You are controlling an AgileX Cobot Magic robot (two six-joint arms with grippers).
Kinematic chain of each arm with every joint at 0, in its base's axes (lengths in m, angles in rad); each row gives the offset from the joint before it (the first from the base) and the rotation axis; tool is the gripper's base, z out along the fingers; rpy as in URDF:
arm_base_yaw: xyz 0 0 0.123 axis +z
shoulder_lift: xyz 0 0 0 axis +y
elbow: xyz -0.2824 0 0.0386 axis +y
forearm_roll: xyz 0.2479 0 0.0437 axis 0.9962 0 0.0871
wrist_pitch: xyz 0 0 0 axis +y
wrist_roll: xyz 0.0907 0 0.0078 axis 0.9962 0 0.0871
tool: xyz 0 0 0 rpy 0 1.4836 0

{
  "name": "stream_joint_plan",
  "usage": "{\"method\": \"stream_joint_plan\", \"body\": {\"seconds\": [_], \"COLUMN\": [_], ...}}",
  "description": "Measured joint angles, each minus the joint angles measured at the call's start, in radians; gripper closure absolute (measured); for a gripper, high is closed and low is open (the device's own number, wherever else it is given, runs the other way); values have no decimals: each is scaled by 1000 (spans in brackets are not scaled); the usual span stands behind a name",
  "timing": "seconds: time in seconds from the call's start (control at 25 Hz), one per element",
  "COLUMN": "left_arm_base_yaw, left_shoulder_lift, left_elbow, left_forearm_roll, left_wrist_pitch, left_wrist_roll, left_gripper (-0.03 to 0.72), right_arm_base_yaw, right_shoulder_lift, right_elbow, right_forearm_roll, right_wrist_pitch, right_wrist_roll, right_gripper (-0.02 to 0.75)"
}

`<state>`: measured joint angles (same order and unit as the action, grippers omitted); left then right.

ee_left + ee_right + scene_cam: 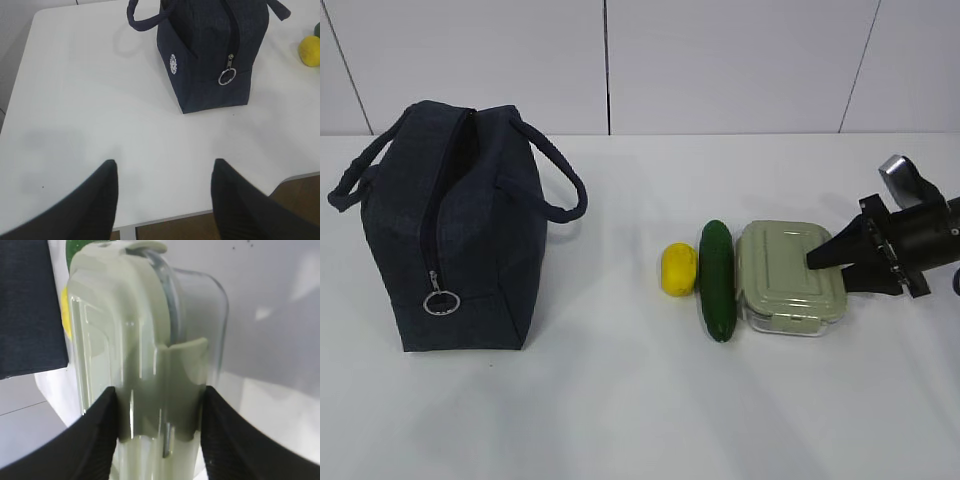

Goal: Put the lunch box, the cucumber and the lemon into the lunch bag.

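Lunch box point(788, 275) — clear base, sage-green clip lid — lies right of the cucumber point(717, 280). Right gripper point(160, 412) reaches in level, jaws clamped across its end.

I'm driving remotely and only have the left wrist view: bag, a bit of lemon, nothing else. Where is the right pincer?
Observer: The right pincer is at the lunch box, its fingers on either side of the green lid's end.
Operator: Lifted yet?
Observer: No, in the exterior view the box sits flat on the table.
Operator: And the cucumber?
Observer: The cucumber lies between the lemon and the box.
Operator: Is the bag open?
Observer: The lunch bag looks unzipped along the top.
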<state>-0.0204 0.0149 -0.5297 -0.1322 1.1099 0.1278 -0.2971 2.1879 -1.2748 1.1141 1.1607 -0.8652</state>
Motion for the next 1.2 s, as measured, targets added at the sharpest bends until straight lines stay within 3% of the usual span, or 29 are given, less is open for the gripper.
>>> {"method": "stream_joint_plan", "body": {"seconds": [1.2], "left_arm_base_yaw": [0], "left_shoulder_lift": [0], "left_elbow": [0], "left_forearm_roll": [-8], "left_wrist_pitch": [0], "left_wrist_roll": [0], "left_gripper": [263], "right_arm_base_yaw": [2], "right_shoulder_lift": [-287], "right_elbow": [8], "right_forearm_roll": [-59], "right_wrist_pitch": [-7], "right_wrist_roll": [129], "right_gripper": [364]}}
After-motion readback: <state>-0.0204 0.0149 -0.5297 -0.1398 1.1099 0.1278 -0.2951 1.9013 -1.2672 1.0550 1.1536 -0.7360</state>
